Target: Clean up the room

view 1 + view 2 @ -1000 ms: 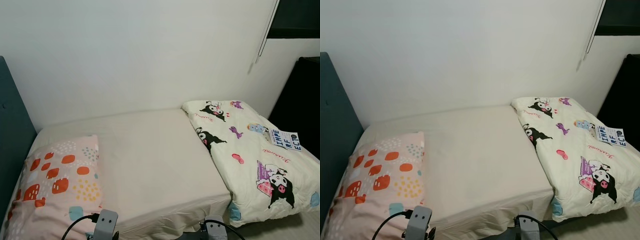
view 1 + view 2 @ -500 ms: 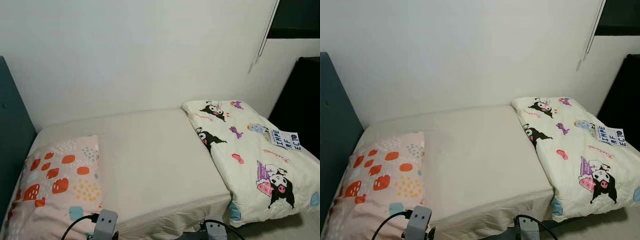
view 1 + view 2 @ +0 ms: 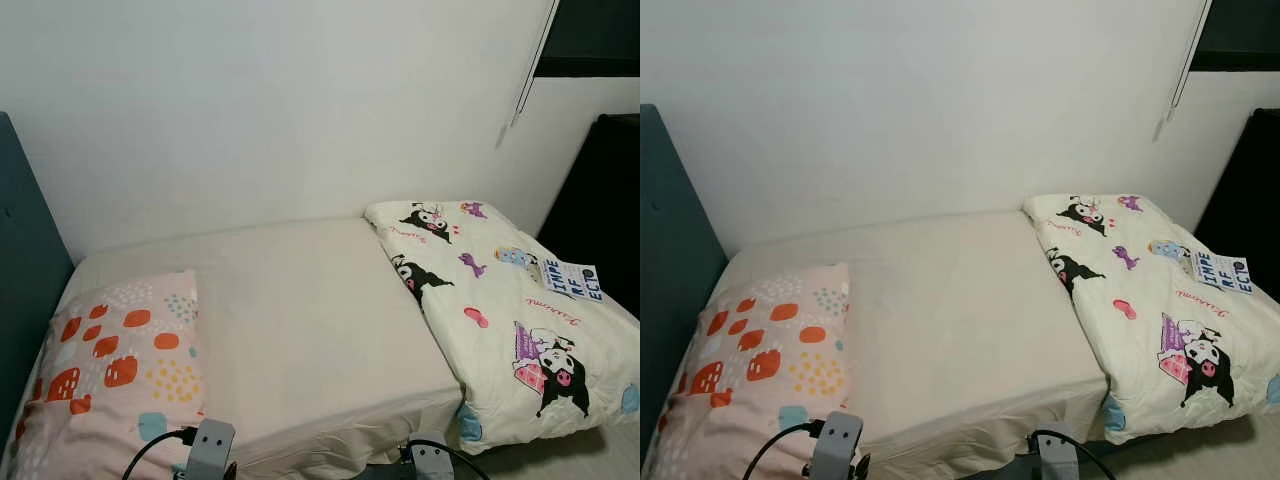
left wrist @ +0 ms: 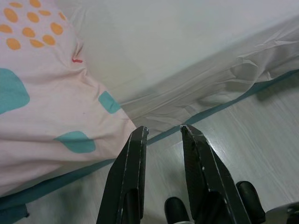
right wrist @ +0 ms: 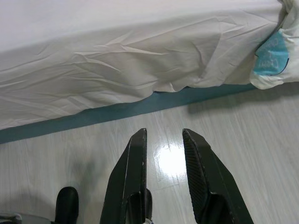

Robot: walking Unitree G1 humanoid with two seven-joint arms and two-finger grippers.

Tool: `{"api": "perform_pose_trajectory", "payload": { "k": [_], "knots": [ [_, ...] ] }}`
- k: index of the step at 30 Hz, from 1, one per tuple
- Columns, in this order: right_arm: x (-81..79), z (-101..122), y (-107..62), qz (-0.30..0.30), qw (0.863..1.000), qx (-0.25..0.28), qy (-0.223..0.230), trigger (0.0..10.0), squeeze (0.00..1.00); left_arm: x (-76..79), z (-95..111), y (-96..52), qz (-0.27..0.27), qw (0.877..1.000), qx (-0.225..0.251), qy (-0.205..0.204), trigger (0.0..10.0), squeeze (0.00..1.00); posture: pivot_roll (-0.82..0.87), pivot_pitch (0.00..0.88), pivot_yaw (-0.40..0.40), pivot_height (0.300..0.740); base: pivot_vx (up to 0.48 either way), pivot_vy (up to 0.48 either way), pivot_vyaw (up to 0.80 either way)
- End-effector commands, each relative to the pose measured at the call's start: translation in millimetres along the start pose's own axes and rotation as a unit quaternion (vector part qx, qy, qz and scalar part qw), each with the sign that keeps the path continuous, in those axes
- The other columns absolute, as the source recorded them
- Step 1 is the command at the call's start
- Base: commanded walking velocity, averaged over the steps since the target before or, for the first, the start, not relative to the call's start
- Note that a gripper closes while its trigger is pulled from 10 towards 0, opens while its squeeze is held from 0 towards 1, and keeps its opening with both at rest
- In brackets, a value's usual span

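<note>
One bed (image 3: pixel 310 330), one pillow (image 3: pixel 115 360), one folded quilt (image 3: pixel 500 310).
The pillow lies at the bed's head, the quilt at its foot; left pincer (image 4: pixel 163 133) and right pincer (image 5: pixel 163 135) hang open beside the bed's edge.

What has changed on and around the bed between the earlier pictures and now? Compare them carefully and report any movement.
Nothing has visibly changed. The patterned pillow lies at the left end of the bed as before, and the cartoon-print duvet stays folded at the right end. The left gripper and right gripper still hang low beside the bed, jaws open and empty.
</note>
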State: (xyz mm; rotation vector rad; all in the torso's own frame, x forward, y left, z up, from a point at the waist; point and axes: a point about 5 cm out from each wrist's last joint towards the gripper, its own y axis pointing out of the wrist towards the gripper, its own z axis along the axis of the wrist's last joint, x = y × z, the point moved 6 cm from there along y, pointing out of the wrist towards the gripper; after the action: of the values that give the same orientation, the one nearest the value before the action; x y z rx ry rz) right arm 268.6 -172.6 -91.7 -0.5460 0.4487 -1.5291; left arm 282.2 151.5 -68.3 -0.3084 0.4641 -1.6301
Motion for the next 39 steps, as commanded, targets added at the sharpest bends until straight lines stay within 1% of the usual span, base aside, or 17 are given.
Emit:
{"api": "perform_pose_trajectory", "payload": {
  "k": [1, 4, 7, 10, 17, 20, 23, 26, 31, 32, 33, 35, 38, 39],
  "knots": [
    [-2.8, -1.5, 0.2, 0.003, 1.000, -0.006, -0.003, 10.0, 0.00, -3.7, -4.6, -1.4, 0.005, 1.000, -0.008, 0.003, 10.0, 0.00, 0.05, 0.041, -0.048, 0.740, 0.000, 0.000, 0.00],
    [1.1, -1.5, 0.6, 0.004, 1.000, -0.008, -0.012, 10.0, 0.00, -0.1, -1.6, 0.3, 0.007, 1.000, -0.005, 0.000, 10.0, 0.00, 0.05, 0.040, -0.071, 0.740, 0.000, 0.000, 0.00],
    [4.0, -0.8, 1.0, 0.004, 1.000, -0.009, -0.019, 10.0, 0.00, 1.8, 0.5, 1.8, 0.011, 1.000, -0.003, -0.006, 10.0, 0.00, 0.04, 0.039, -0.074, 0.740, 0.000, 0.000, 0.00],
    [6.2, 5.3, 2.9, 0.006, 1.000, -0.002, -0.028, 10.0, 0.00, 4.5, 1.9, 2.6, 0.009, 1.000, -0.001, -0.009, 10.0, 0.00, 0.02, 0.055, -0.077, 0.740, 0.000, 0.000, 0.00],
    [10.7, 7.5, 3.3, -0.001, 1.000, 0.001, -0.026, 10.0, 0.00, 5.4, -0.4, 1.6, 0.005, 1.000, -0.004, -0.003, 10.0, 0.00, 0.01, 0.064, -0.066, 0.740, 0.000, 0.000, 0.00],
    [10.1, 9.1, 2.4, -0.005, 1.000, 0.011, -0.029, 10.0, 0.00, 3.4, -0.3, 1.7, 0.008, 1.000, -0.005, -0.002, 10.0, 0.00, 0.01, 0.064, -0.064, 0.740, 0.000, 0.000, 0.00],
    [10.8, 14.0, 2.2, -0.013, 0.999, 0.026, -0.022, 10.0, 0.00, 1.2, -0.7, 1.4, 0.012, 1.000, -0.005, -0.002, 10.0, 0.00, 0.02, 0.065, -0.060, 0.740, 0.000, 0.000, 0.00],
    [10.7, 15.8, 2.8, -0.014, 0.999, 0.028, -0.019, 10.0, 0.00, -0.2, -1.1, 1.1, 0.014, 1.000, -0.005, -0.001, 10.0, 0.00, 0.02, 0.060, -0.060, 0.740, 0.000, 0.000, 0.00],
    [9.7, 15.7, 3.8, -0.011, 0.999, 0.023, -0.022, 10.0, 0.00, -3.6, -0.5, 1.9, 0.020, 1.000, -0.006, -0.002, 10.0, 0.00, 0.02, 0.060, -0.060, 0.740, 0.000, 0.000, 0.00],
    [9.4, 14.1, 4.3, -0.009, 0.999, 0.016, -0.029, 10.0, 0.00, -9.1, -0.8, 3.1, 0.030, 0.999, -0.012, -0.003, 10.0, 0.00, 0.02, 0.057, -0.059, 0.740, 0.000, 0.000, 0.00],
    [9.4, 14.1, 4.3, -0.009, 0.999, 0.016, -0.029, 10.0, 0.00, -9.1, -0.8, 3.1, 0.030, 0.999, -0.012, -0.003, 10.0, 0.00, 0.02, 0.057, -0.059, 0.740, 0.000, 0.000, 0.00],
    [7.9, 7.3, 3.9, -0.009, 0.999, -0.001, -0.038, 10.0, 0.00, -15.3, -4.7, 3.6, 0.036, 0.999, -0.026, -0.003, 10.0, 0.00, 0.01, 0.052, -0.039, 0.740, 0.000, 0.000, 0.00],
    [7.2, 4.4, 3.7, -0.010, 0.999, -0.008, -0.041, 10.0, 0.00, -17.2, -6.1, 3.8, 0.038, 0.999, -0.031, -0.005, 10.0, 0.00, 0.01, 0.052, -0.039, 0.740, 0.000, 0.000, 0.00],
    [9.2, 4.6, 3.7, -0.018, 0.999, -0.008, -0.041, 10.0, 0.00, -20.3, -2.5, 6.2, 0.045, 0.998, -0.030, -0.028, 10.0, 0.00, 0.01, 0.052, -0.015, 0.740, 0.000, 0.000, 0.00]
  ]
}}
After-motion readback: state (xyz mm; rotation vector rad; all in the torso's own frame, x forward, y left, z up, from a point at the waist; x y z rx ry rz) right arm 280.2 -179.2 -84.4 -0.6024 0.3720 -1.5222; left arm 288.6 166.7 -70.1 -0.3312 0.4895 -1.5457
